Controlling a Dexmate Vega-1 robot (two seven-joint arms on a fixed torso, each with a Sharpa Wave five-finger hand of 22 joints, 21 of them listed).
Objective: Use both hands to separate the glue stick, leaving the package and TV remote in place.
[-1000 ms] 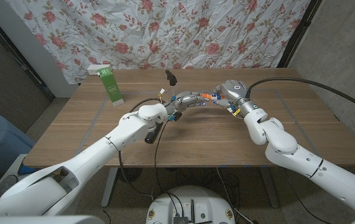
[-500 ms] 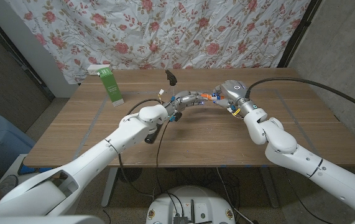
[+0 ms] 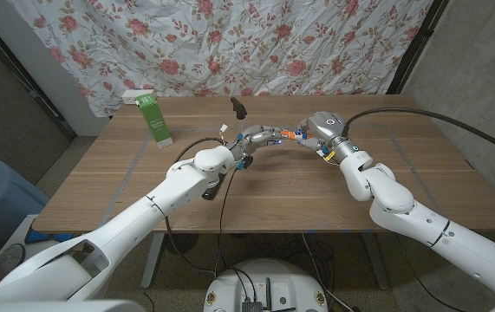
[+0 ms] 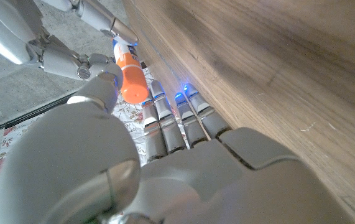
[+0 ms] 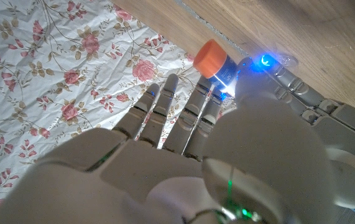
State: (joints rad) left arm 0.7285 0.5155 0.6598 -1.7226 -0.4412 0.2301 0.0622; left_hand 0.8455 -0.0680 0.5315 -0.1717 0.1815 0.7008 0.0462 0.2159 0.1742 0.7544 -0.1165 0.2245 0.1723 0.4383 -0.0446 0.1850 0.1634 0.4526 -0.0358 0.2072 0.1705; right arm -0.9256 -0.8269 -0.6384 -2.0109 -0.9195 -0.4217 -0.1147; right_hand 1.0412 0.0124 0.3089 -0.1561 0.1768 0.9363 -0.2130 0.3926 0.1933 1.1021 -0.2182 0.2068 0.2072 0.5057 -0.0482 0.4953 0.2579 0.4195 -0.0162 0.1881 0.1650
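Observation:
Above the table's middle, the orange glue stick (image 3: 289, 134) hangs between my two hands. My left hand (image 3: 260, 139) is closing on one end of it, and in the left wrist view the thumb (image 4: 104, 87) is close to the orange glue stick (image 4: 131, 77). My right hand (image 3: 314, 133) grips the other end; its wrist view has the stick's round orange end (image 5: 209, 58) and blue label just past the fingers (image 5: 189, 115). The green and white package (image 3: 153, 117) stands upright at the back left. A black remote (image 3: 213, 187) lies partly under my left forearm.
A small dark object (image 3: 237, 106) stands at the back middle of the wooden table (image 3: 420, 182). A flowered cloth (image 3: 256, 43) hangs behind the table. Cables run along both forearms.

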